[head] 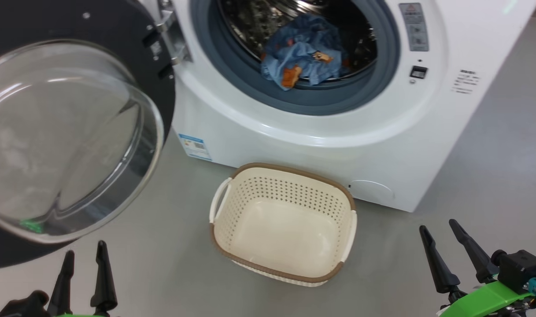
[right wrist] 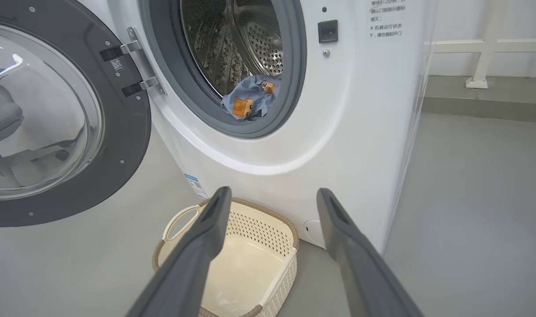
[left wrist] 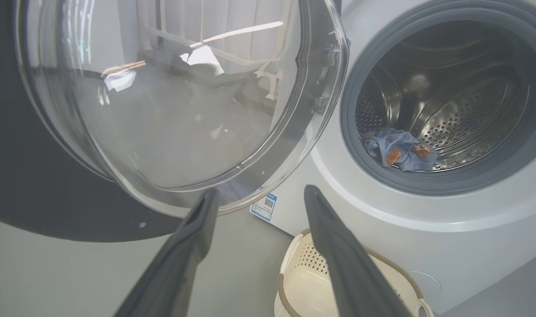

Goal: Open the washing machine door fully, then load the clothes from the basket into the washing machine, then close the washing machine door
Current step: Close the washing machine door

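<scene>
The washing machine (head: 329, 132) stands ahead with its door (head: 65, 132) swung wide to the left, glass bowl facing me. Light blue clothes (head: 305, 55) with orange bear prints lie at the front of the steel drum, also seen as clothes (left wrist: 400, 149) and clothes (right wrist: 250, 100). The cream basket (head: 285, 224) sits on the floor before the washer with nothing inside. My left gripper (head: 85, 252) is open at lower left, just below the door rim, holding nothing. My right gripper (head: 438, 225) is open at lower right, right of the basket, holding nothing.
Grey floor (head: 492, 176) spreads to the right of the washer. A white rail (right wrist: 483, 48) runs along the wall behind the machine. The open door (left wrist: 171, 101) hangs close above my left fingers (left wrist: 197, 229).
</scene>
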Robot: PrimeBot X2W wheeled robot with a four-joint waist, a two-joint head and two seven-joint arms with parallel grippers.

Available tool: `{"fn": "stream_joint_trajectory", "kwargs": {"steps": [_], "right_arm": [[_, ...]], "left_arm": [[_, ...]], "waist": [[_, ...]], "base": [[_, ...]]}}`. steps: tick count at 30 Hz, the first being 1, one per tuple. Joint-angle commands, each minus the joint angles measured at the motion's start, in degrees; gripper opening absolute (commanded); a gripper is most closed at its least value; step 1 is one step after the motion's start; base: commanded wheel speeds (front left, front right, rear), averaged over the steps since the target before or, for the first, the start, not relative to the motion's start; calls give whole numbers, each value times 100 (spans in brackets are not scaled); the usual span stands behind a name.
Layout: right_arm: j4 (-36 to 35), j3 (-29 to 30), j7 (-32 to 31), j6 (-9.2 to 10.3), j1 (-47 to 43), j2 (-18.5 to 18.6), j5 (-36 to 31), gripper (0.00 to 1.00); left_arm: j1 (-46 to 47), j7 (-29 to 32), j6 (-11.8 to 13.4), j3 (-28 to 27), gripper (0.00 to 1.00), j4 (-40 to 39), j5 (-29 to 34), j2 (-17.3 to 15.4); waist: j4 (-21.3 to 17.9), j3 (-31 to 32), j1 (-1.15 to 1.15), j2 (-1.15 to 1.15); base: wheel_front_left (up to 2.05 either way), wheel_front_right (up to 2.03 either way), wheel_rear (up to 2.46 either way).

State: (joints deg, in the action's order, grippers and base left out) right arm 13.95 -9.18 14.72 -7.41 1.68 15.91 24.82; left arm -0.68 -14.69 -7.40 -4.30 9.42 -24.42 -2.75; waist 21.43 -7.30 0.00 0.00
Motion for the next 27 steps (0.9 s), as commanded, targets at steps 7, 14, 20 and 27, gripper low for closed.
{"fn": "stream_joint_trajectory", "kwargs": {"steps": [7,14,20,27], "right_arm": [[-82,-206,28,-8,97,68,24,100],[-52,-233,28,-8,80,83,36,100],[-41,-247,28,-8,51,81,53,100],[-34,-309,28,-8,53,72,60,100]], "left_arm": [[-34,-30,-9,-239,100,-66,32,-60],[-60,-30,-9,-217,100,-64,48,-39],[-88,-30,-9,-231,100,-65,48,-29],[-123,-30,-9,-256,100,-80,44,-20]], "waist": [[491,29,0,0],[727,67,0,0],[829,99,0,0],[861,100,0,0]], "base": [[0,0,0],[0,0,0],[0,0,0],[0,0,0]]}}
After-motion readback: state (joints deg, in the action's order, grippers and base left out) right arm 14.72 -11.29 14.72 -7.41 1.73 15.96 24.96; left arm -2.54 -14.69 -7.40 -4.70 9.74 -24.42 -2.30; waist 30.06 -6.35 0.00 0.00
